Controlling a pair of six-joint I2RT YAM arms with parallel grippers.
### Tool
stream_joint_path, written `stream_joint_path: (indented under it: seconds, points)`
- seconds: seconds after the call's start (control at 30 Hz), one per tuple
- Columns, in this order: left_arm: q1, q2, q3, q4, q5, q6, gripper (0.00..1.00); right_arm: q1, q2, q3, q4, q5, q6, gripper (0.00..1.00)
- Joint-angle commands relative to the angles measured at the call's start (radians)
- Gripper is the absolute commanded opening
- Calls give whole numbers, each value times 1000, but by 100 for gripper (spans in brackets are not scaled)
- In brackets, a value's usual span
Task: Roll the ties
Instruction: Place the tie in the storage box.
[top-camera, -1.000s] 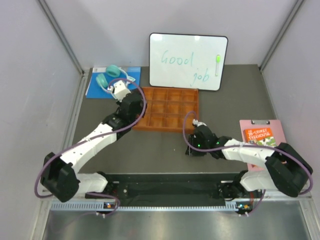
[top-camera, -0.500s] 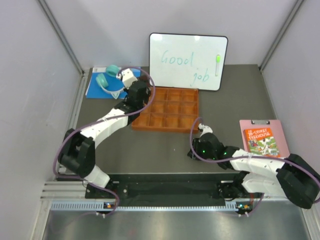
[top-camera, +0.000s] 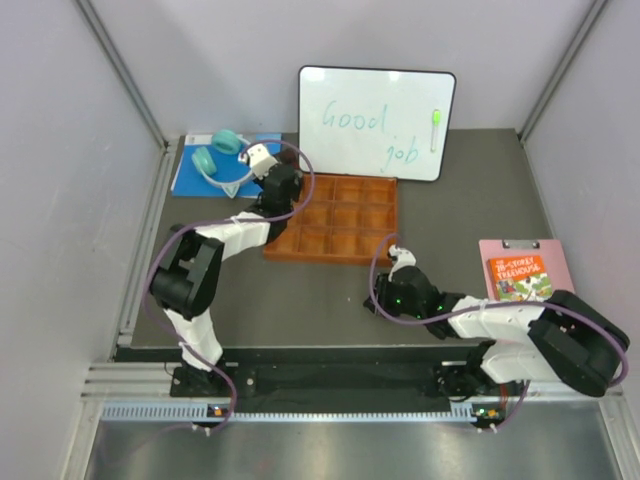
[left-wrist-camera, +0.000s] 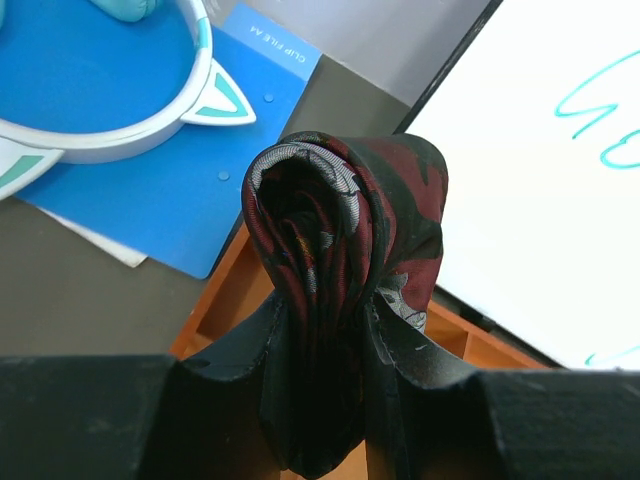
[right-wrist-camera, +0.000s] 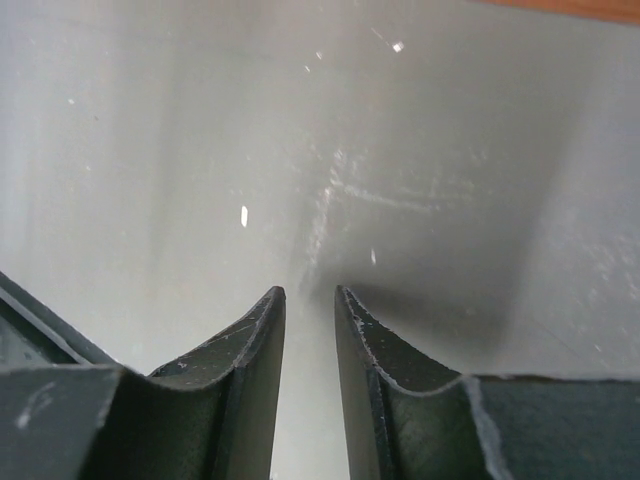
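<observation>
A rolled tie (left-wrist-camera: 340, 230), dark maroon with black and grey pattern, is pinched between my left gripper's (left-wrist-camera: 328, 310) fingers as a small coil sticking out past the tips. In the top view my left gripper (top-camera: 284, 192) is over the far left corner of the orange compartment tray (top-camera: 330, 256); the tie is hidden there by the gripper. The tray's corner rim (left-wrist-camera: 215, 310) shows under the coil. My right gripper (top-camera: 374, 300) is low over the bare table in front of the tray. Its jaws (right-wrist-camera: 308, 295) stand almost together with a narrow gap and hold nothing.
A whiteboard (top-camera: 375, 120) with "Good job" leans behind the tray. Teal headphones (top-camera: 220, 152) lie on a blue folder (top-camera: 192, 178) at the back left. A pink clipboard (top-camera: 528, 290) with a book lies at the right. Walls enclose the table on three sides.
My left gripper moved with the tie from the tray's left edge toward its far left corner, and the arm folded in. My right gripper stayed about where it was.
</observation>
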Motion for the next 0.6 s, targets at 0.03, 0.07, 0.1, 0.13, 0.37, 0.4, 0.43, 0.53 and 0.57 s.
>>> stream_joint_path:
  seconds: [0.03,0.07,0.1,0.13,0.37,0.4,0.43,0.53,0.57]
  points:
    - [1,59,-1,252,-14,31,0,11,94,-30,-75,34,-7,28]
    - [1,74,11,268,-6,53,0,11,101,-31,-71,34,-7,28]
    - [1,79,19,263,-5,59,0,11,106,-30,-71,34,-7,28]
    - [1,86,26,259,-8,65,0,11,109,-28,-69,36,-7,28]
    - [6,169,40,243,-11,79,0,11,164,-10,-55,27,-12,26]
    - [6,177,54,239,-8,79,0,11,170,-10,-52,28,-12,26]
    - [6,186,62,222,-8,79,0,12,174,-10,-52,28,-12,26]
    - [7,215,100,168,-50,62,0,11,183,-5,-52,28,-12,25]
    - [7,234,111,157,-67,68,0,11,186,-2,-52,27,-13,25]
